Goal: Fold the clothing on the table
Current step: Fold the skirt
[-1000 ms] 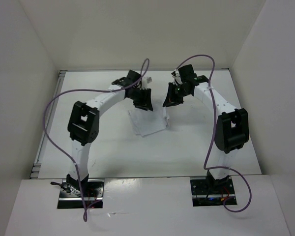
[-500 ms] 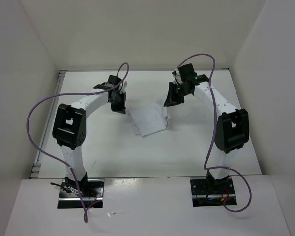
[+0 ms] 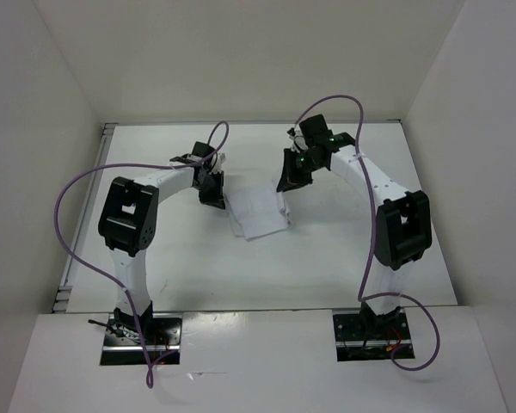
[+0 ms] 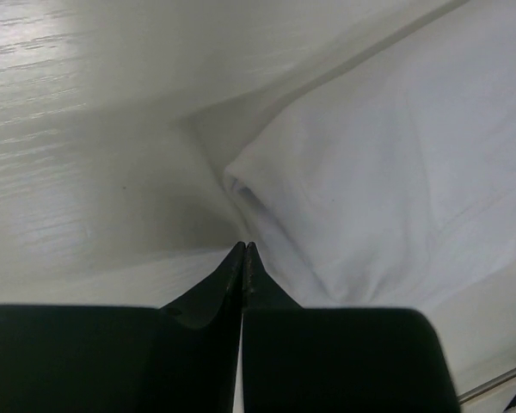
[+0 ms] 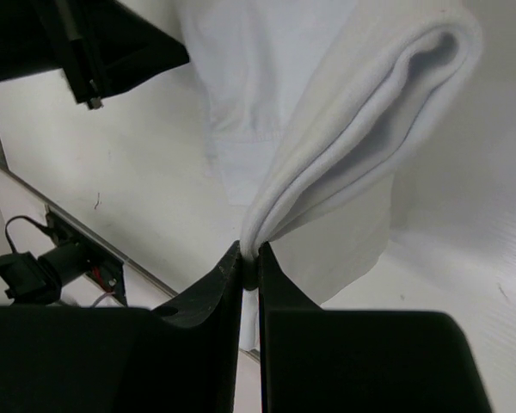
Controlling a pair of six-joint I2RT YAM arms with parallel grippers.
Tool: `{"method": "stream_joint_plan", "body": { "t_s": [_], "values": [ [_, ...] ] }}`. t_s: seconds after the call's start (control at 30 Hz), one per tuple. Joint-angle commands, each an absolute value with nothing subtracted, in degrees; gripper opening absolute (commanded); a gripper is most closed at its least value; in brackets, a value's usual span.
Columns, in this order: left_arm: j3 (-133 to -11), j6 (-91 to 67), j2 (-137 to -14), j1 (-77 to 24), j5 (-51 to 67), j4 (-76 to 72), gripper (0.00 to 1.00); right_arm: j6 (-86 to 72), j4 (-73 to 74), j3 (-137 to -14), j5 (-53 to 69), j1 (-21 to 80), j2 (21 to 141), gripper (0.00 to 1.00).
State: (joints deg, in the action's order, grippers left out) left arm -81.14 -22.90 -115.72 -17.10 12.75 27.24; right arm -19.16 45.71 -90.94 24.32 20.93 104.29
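Moved since a second ago: left arm [image 3: 129, 215], swung off the cloth and out to its left side, its jaws drawn together on the way; right arm [image 3: 402, 225], shifted a little inward with the cloth edge that it carries.

- desk [image 3: 198, 258]: white and flat, and carries all the items below.
- clothing [image 3: 260, 213]: white piece at mid-desk between the two arms. It lies flat except for its right edge, which is raised and doubled over.
- right pincer [image 3: 285, 182]: clamped on that raised edge, with several layers pinched between the tips.
- left pincer [image 4: 243, 249]: tips together and holding nothing, low over the desk just beside the rolled left corner. Contact with the cloth cannot be told.

Step in hand, as judged: a later fold, with the right side lifted but not yet laid across.

Next move calls for: a low carry of the held edge toward the left side, squared to the far edge before release. The left tips may need to pin the cloth so that it does not drag.
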Motion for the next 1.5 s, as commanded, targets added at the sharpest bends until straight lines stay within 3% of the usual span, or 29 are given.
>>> {"method": "stream_joint_plan", "body": {
  "t_s": [0.0,0.63,1.13,1.2,1.27,1.33,1.47],
  "values": [
    [-80.5,-24.3,-117.2,-17.1,17.0,24.1,0.0,-18.7,44.9,-94.4,25.9,24.2,104.4,0.0],
    [-81.0,-24.8,-116.6,-18.2,18.9,23.6,0.0,-20.9,40.9,-99.4,28.3,34.6,115.9,0.0],
    [-79.5,-24.8,-114.9,-18.7,18.9,23.6,0.0,-21.4,40.3,-104.6,28.2,35.8,125.7,0.0],
    [-79.5,-24.8,-114.3,-18.7,18.9,24.1,0.0,-21.4,40.3,-106.9,28.2,35.8,127.7,0.03],
    [-80.1,-24.8,-113.8,-18.7,18.9,24.9,0.0,-21.4,40.3,-108.2,29.0,35.8,128.9,0.24],
    [-80.8,-24.3,-112.3,-18.2,18.9,25.6,0.0,-21.4,40.3,-109.6,33.2,35.8,129.6,0.37],
    [-83.3,-23.2,-107.8,-16.1,18.1,28.7,0.0,-21.4,39.8,-110.1,36.8,35.8,125.3,0.46]
  ]
}}
